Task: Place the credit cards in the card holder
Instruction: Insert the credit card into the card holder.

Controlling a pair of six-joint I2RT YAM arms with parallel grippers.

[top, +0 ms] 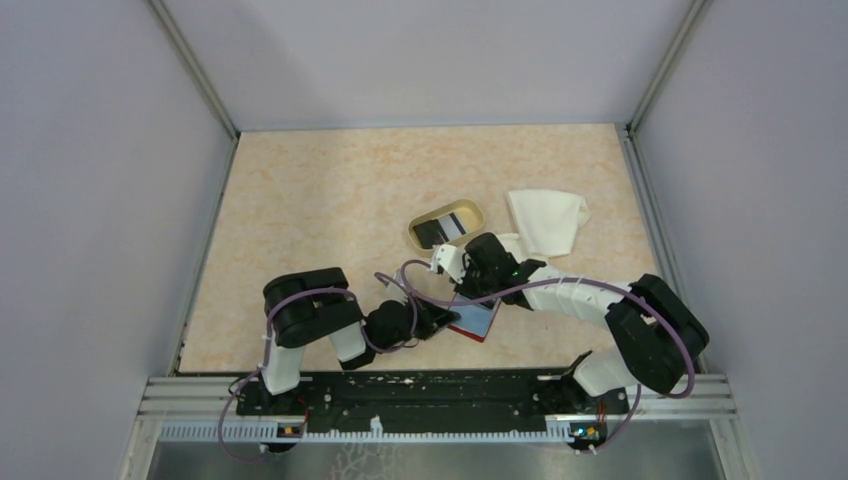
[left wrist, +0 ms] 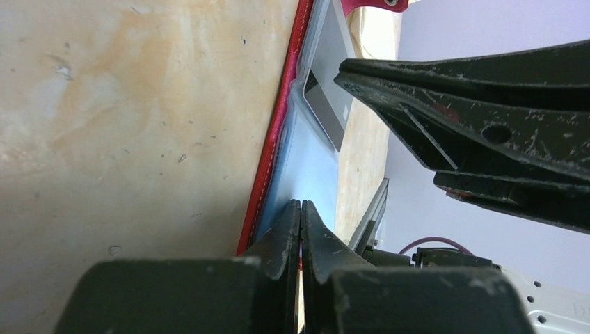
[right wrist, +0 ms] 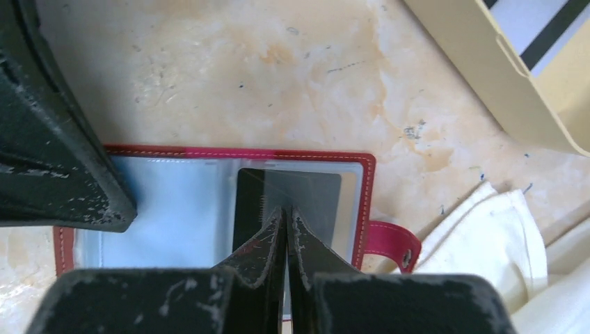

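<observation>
The red card holder (top: 482, 324) lies open near the table's front, its pale blue clear sleeves facing up (right wrist: 174, 209). A black credit card (right wrist: 306, 188) lies flat on its right half, partly under the sleeve, and shows grey in the left wrist view (left wrist: 328, 97). My right gripper (right wrist: 286, 209) is shut, with its tips over the middle of that card. My left gripper (left wrist: 300, 205) is shut on the card holder's near left edge, and a thin red and blue sliver shows between its fingers. More credit cards (top: 450, 226), black and whitish, sit in the tan tray.
The tan oval tray (top: 420, 232) stands just behind the holder, and its wall (right wrist: 480, 62) is near my right gripper. A white cloth (top: 548, 220) lies to the right, close to the holder's snap tab (right wrist: 393, 243). The two arms are close together over the holder.
</observation>
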